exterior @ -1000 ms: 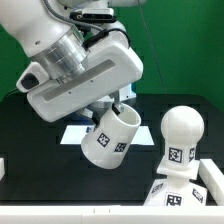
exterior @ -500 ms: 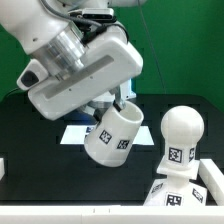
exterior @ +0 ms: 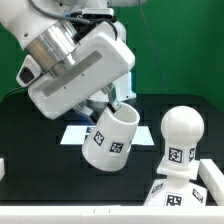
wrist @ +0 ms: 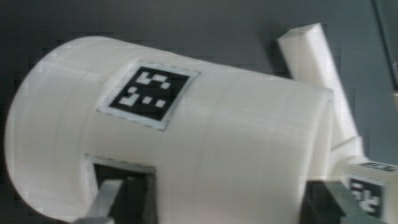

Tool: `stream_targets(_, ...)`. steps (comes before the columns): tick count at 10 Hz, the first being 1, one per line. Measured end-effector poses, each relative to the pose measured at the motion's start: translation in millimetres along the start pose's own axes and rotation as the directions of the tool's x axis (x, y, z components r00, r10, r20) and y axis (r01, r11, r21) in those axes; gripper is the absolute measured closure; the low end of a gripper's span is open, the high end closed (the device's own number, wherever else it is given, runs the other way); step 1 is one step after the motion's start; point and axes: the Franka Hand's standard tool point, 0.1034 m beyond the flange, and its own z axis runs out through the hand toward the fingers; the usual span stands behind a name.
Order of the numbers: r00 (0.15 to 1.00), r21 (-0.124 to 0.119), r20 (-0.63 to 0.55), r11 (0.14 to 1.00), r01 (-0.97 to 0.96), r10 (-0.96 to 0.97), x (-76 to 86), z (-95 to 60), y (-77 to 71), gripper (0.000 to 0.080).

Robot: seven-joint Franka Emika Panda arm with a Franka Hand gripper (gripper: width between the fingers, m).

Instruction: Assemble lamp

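My gripper (exterior: 112, 106) is shut on the rim of the white tapered shade (exterior: 110, 138) and holds it tilted in the air, above the table, to the exterior view's left of the bulb. The shade carries square tags on its side. The ball-headed bulb (exterior: 180, 132) stands upright on the stepped square base (exterior: 190, 190) at the exterior view's lower right. In the wrist view the shade (wrist: 169, 130) fills most of the picture between my fingers (wrist: 111, 196), with one tag facing the camera. My gripper (wrist: 222, 200) grips it at the picture's lower edge.
The marker board (exterior: 82, 131) lies flat on the black table behind the shade. A white bar-like edge (wrist: 317, 60) shows beyond the shade in the wrist view. A small white block (exterior: 3, 170) sits at the exterior view's left edge.
The arm has turned a little and the shade has stayed about in place, still held. The bulb and base have not moved.
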Motion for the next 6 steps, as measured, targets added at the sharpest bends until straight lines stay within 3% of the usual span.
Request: stream_targets(6,1.000,-0.021,-0.023,1.000,-0.004,0.004,4.1,-0.4,6.5,0.0456)
